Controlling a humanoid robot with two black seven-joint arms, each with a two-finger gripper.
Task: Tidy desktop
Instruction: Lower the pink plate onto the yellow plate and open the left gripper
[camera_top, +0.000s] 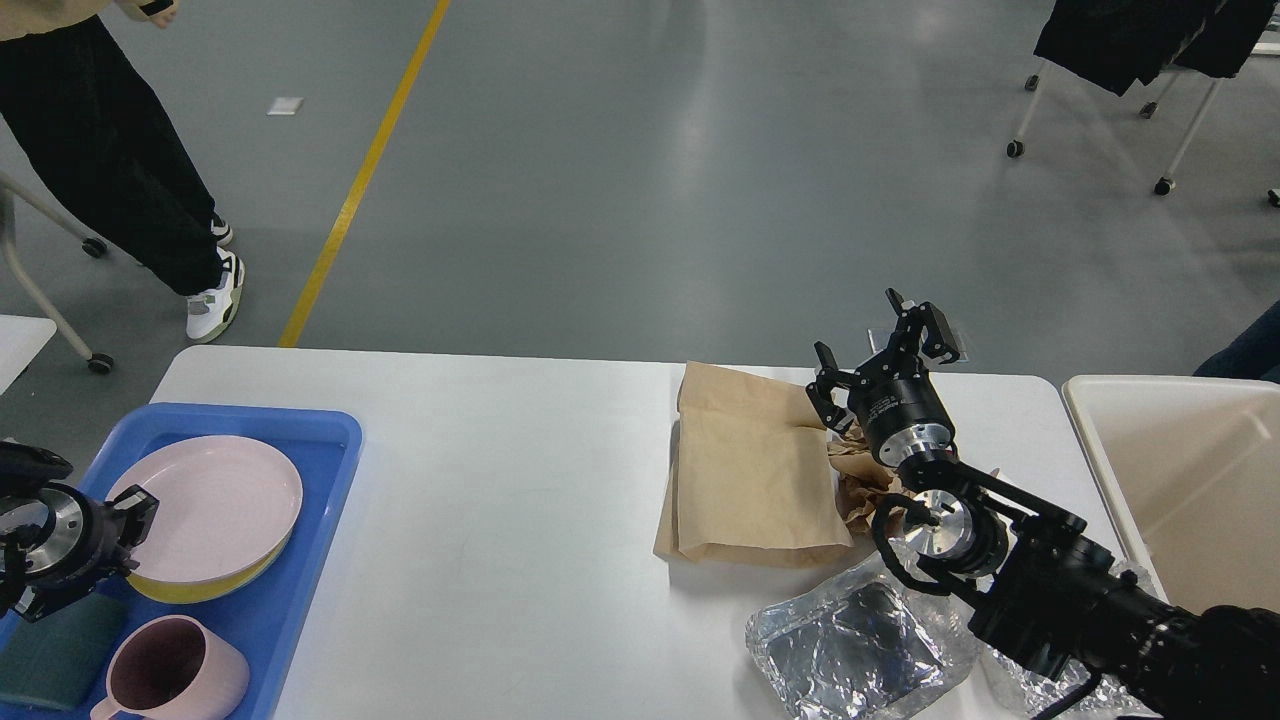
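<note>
The white desktop (500, 480) fills the lower part of the head view. At its left stands a blue tray (300, 560) with a pink plate (215, 505) resting on a yellow bowl (200, 585). My left gripper (125, 535) is at the plate's left rim and shut on it. Right of centre lie a flat brown paper bag (750, 480), crumpled brown paper (862, 485) and a crumpled foil tray (850, 650). My right gripper (878, 352) hangs open above the bag's far right corner, with nothing between its fingers.
The tray also holds a pink mug (175, 675) and a dark green sponge (50, 650). A cream bin (1190, 470) stands at the desktop's right end. A person (110, 150) walks on the floor beyond the far left corner. Rolling racks (1180, 130) stand far right.
</note>
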